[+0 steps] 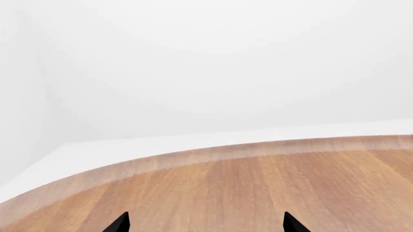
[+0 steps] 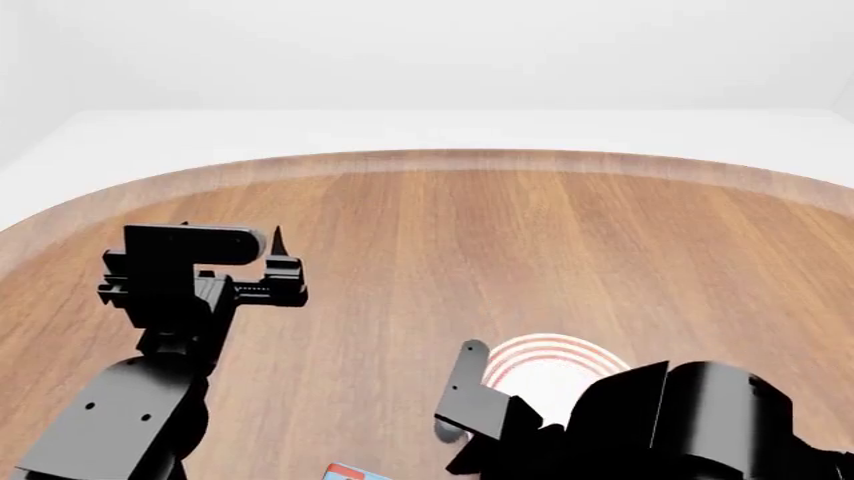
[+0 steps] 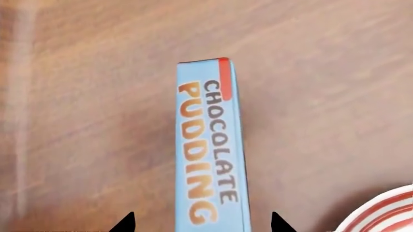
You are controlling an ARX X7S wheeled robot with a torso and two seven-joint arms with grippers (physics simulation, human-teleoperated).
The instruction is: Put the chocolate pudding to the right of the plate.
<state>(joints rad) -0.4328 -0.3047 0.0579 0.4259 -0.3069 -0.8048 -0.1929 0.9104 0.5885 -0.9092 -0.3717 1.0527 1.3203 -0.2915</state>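
- Hanging right over the chocolate pudding (image 3: 210, 145), the right gripper (image 3: 202, 223) has its two finger tips spread, one on each side of the carton's narrow blue face, not yet touching it.
- The carton stands on the wooden table (image 2: 534, 250), just beside the plate (image 3: 380, 212), whose red-ringed rim shows at the corner of the right wrist view.
- In the head view only a sliver of the carton (image 2: 350, 472) shows at the lower edge, left of the plate (image 2: 541, 365), so it lies on the wrong side for the task.
- The carton's long axis runs straight away from the wrist camera, crosswise to the line between the finger tips, so closing would likely pinch its thin width.
- The right arm is clearly the nearer one; the left gripper (image 2: 276, 262) sits well apart over bare wood.
- The left wrist view shows the left gripper's tips (image 1: 205, 223) spread, with nothing between them.
- The next move is probably a short descent and squeeze, then a carry across the plate.
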